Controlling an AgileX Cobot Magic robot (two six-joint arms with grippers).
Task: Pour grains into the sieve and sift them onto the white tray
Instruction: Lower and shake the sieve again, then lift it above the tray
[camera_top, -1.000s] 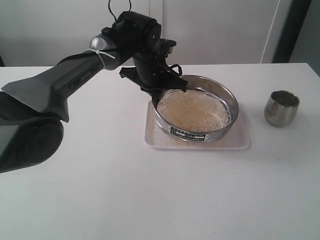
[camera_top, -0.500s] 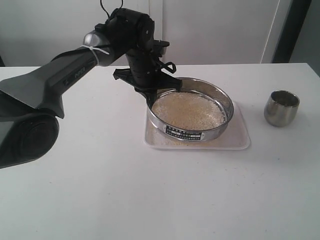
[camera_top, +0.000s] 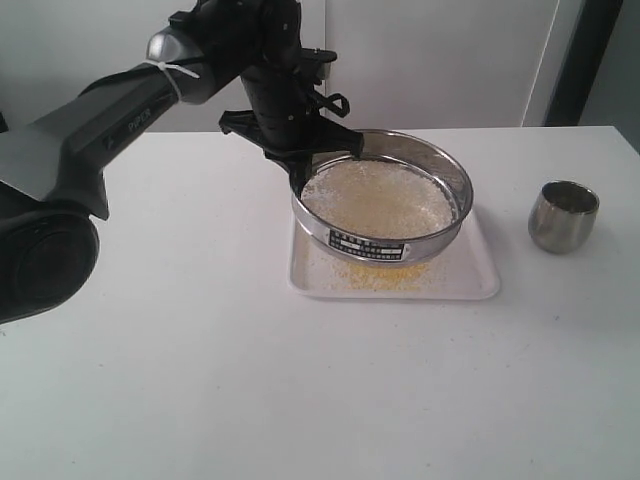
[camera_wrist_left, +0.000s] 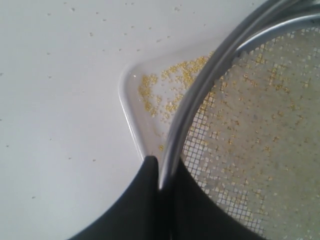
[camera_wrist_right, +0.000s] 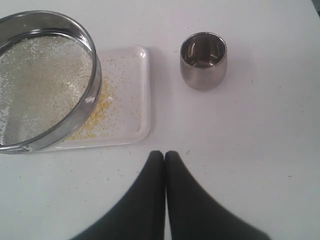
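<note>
The sieve (camera_top: 441, 228) hangs slightly above the white tray (camera_top: 470, 278), its label (camera_top: 368, 243) facing front. Whitish grains (camera_top: 378, 198) cover its mesh. My left gripper (camera_top: 306, 172) is shut on the sieve's rim at its back left; in the left wrist view the steel rim (camera_wrist_left: 200, 90) runs between the black fingers (camera_wrist_left: 145, 200). Small yellow grains (camera_top: 372, 276) lie on the tray under the sieve, also seen in the tray's corner (camera_wrist_left: 170, 85). My right gripper (camera_wrist_right: 165, 156) is shut on nothing, over bare table near the tray (camera_wrist_right: 135, 90), and is out of the exterior view.
A small steel cup (camera_top: 563, 215) stands upright on the table to the right of the tray; the right wrist view shows the cup (camera_wrist_right: 203, 60) looking empty. Stray grains dot the white table (camera_wrist_left: 60, 75) around the tray.
The left arm has raised the sieve off the tray. A patch of yellow grains now shows on the tray below it.
</note>
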